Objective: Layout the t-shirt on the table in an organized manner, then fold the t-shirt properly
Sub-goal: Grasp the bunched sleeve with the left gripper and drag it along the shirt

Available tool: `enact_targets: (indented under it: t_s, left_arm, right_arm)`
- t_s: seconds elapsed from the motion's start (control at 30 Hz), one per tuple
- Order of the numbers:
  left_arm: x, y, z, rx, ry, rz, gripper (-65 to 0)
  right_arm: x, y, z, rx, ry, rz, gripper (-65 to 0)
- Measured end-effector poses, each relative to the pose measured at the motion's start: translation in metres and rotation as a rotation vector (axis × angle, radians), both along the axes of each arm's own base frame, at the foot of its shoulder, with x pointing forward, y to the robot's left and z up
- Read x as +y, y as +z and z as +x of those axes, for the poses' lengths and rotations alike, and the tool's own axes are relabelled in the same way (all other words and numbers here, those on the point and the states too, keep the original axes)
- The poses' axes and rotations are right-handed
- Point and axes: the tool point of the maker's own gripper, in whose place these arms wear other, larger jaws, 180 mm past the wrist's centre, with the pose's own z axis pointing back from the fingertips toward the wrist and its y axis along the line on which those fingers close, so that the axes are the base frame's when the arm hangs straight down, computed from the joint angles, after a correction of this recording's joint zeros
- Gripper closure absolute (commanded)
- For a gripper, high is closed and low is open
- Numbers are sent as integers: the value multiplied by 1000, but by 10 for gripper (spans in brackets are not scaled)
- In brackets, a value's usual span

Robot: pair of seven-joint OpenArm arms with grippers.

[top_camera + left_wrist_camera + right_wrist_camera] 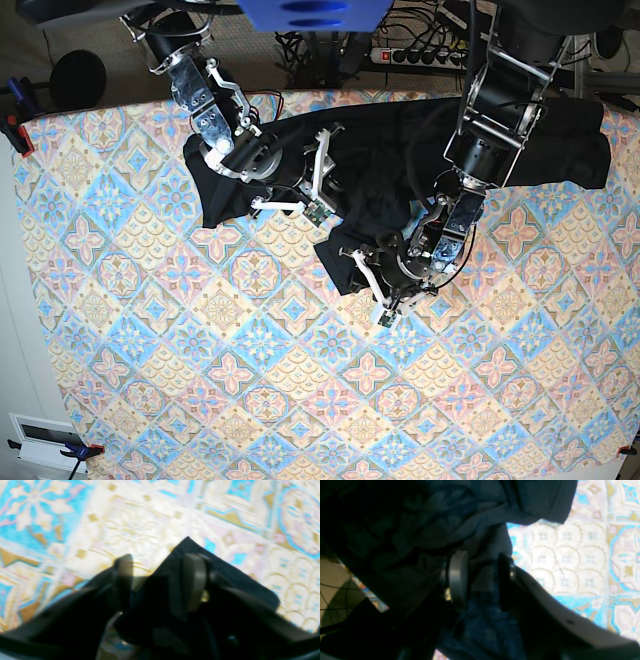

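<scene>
- Fingers [193,580] of the left gripper [160,580] stand apart in the blurred left wrist view; a pointed corner of the t-shirt [187,547] lies under the right-hand one, and bare table [140,525] shows in the gap between them.
- Whether that finger touches the cloth, the blur hides.
- Beyond the left gripper's tips, the patterned table spreads to every edge of that view.
- Right gripper [478,580] has its two pads [457,577] a little apart with the black cloth beneath them; it is not clamped on the t-shirt.
- Above and to the left of the right gripper, the t-shirt bunches in dark wrinkles; to its right the table lies bare.
- From the base camera, the left gripper [385,285] sits at the t-shirt's lower corner, and the right gripper [318,175] sits over the cloth up and to the left of it.
- T-shirt [400,170] lies crumpled along the table's far side, running from beside the right arm past the left arm toward the far right edge.
- Table [200,380] on the near side of both grippers carries only its pattern.
</scene>
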Motion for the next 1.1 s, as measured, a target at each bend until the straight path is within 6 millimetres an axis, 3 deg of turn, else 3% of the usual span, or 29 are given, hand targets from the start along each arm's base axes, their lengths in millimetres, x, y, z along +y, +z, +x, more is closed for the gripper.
enact_targets:
  t_s: [0.13,0.27,0.33,0.47,0.57,0.83,0.93,1.1]
  left_arm:
    - [-9,3,-11,5,-29,-13,0]
    - [-14,11,-12,-11,-39,-20,-8]
    - [-6,28,-6,-56,-16,-49,0]
    - [23,66,4,-156,91,-117,0]
    - [45,94,1,-238,136,-134,0]
    - [77,146,-63,-367,115,-155,0]
    - [103,160,-84,-382,162,-170,0]
    - [163,167,-115,-368,315,-184,0]
  right_arm:
    - [-1,-1,0,1,-1,-2,-199]
    - [-1,-1,0,2,-1,-3,-199]
    - [-1,-1,1,1,-1,-3,-199]
    - [-1,-1,0,3,-1,-3,-199]
    - [-1,-1,1,1,-3,-4,-199]
    - [-1,-1,2,0,-4,-1,-199]
    - [-1,-1,1,1,-4,-6,-199]
    - [-1,-1,2,0,-4,-4,-199]
